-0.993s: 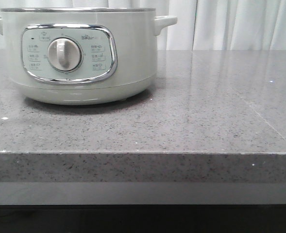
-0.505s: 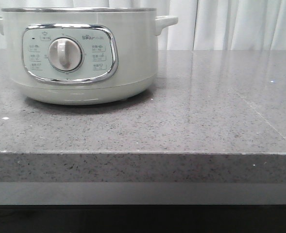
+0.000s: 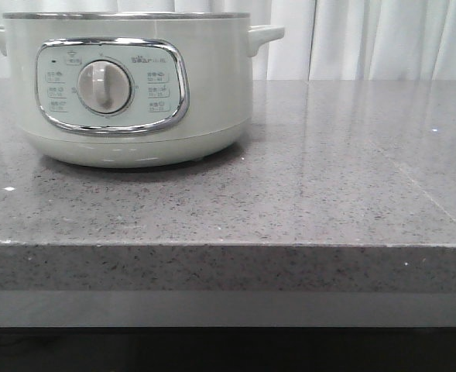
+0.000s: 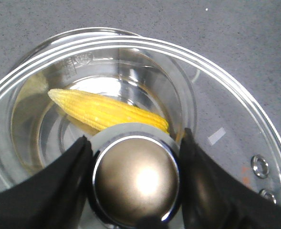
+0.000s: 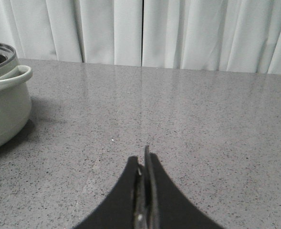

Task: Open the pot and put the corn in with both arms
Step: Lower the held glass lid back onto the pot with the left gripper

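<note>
1. While only one pot (image 3: 127,85) stands on the grey countertop (image 3: 305,194), near its far left side with the dial facing front, I count one corn (image 4: 107,112) cob, one glass lid (image 4: 226,95) and two grippers.
2. From the front neither arm shows, nor the corn; the pot's inside is hidden there.
3. Over the left wrist, the left gripper (image 4: 135,179) has its black fingers (image 4: 68,167) clamped on the lid's round metal knob (image 4: 135,179); through the glass the cob lies inside the shiny bowl.
4. Over the right wrist, the right gripper (image 5: 144,164) is pressed closed, holding nothing, above bare counter, well apart from the pot's handle (image 5: 9,78).
5. White curtains (image 5: 178,31) hang behind.
</note>
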